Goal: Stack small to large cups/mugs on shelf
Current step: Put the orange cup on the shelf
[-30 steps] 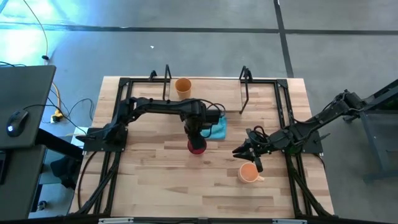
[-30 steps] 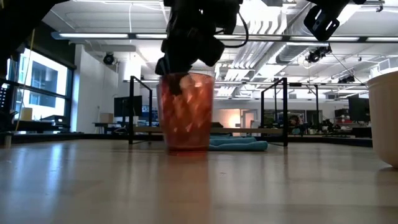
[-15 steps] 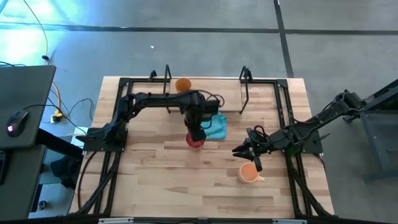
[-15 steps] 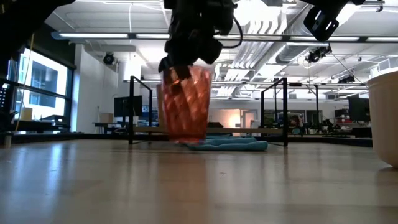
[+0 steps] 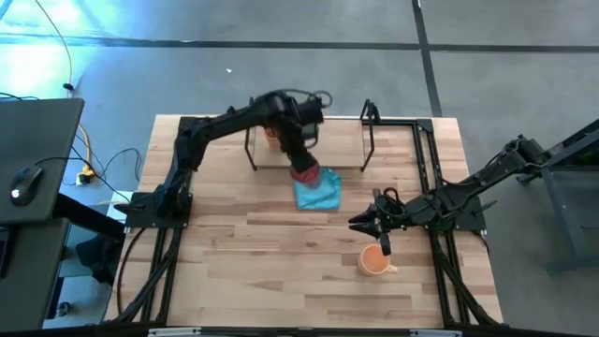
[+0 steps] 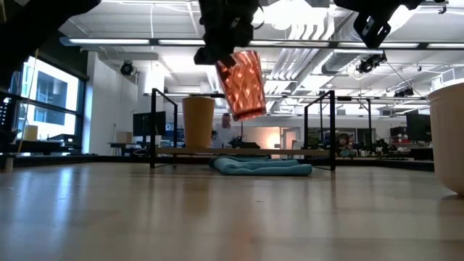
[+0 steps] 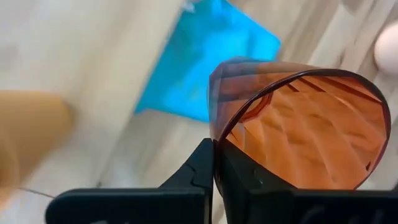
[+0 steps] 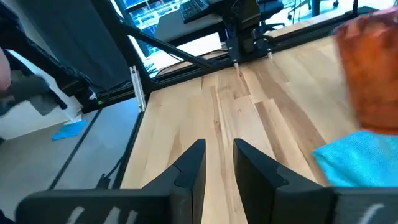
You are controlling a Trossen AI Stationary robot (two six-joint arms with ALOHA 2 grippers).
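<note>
My left gripper [image 5: 298, 161] is shut on the dark red ribbed cup [image 5: 304, 172], which it carries in the air above the blue cloth's far edge, just in front of the shelf [image 5: 393, 142]. In the low view the cup [image 6: 243, 83] hangs tilted. The mustard-tan tumbler [image 6: 198, 122] stands upright on the shelf board [image 6: 290, 152]; from above my left arm mostly covers the tumbler [image 5: 272, 135]. The orange mug [image 5: 375, 260] stands on the table near the right side. My right gripper [image 5: 359, 225] hovers open beside the mug, on its far-left side. My left gripper pinches the red cup's wall at the rim [image 7: 212, 127], one finger inside the cup and one outside [image 7: 200, 171]. The fingers come from above. The cup is lifted clear of the table and hangs tilted below them, its base [image 6: 249, 112] swung toward the right.
A crumpled blue cloth [image 5: 316, 192] lies on the table under the carried cup. The shelf's black upright posts [image 5: 251, 122] [image 5: 368, 131] stand at the far side. A black frame [image 5: 173, 168] runs along the table's edges. Bare wood [image 5: 262, 271] lies near the front.
My left gripper has lifted the red cup off the table and carried it up and toward the far edge, over the blue cloth toward the shelf. The cup, upright on the table a second ago, now hangs tilted in the air. The tan tumbler has come into sight behind it.
</note>
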